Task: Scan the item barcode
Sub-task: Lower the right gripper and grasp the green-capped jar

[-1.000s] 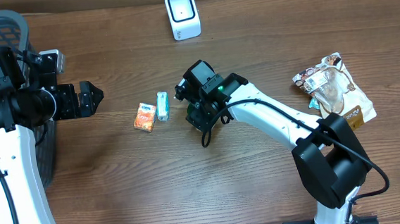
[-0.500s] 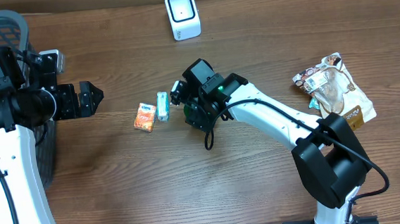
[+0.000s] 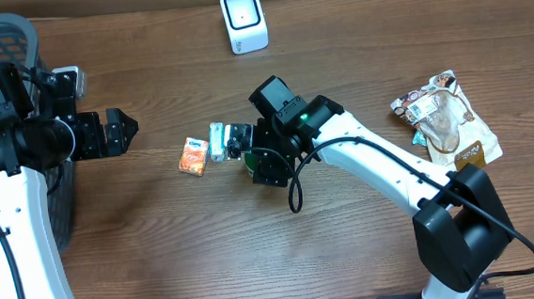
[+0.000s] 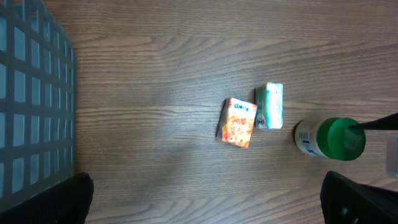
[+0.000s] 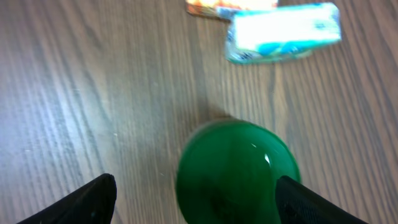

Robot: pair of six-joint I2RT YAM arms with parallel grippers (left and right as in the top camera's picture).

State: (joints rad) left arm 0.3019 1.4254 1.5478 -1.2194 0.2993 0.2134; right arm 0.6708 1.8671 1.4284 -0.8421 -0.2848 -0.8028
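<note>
Though near bottle (image 4: pixel 329 138), teal packet (image 4: pixel 269 106) apart.

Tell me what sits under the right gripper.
A green-capped bottle stands on the wooden table, below the open right gripper. From the right wrist view, its cap covers its sides and label.

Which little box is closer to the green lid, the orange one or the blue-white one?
The blue-white box: it lies between the orange box and the green lid.
</note>
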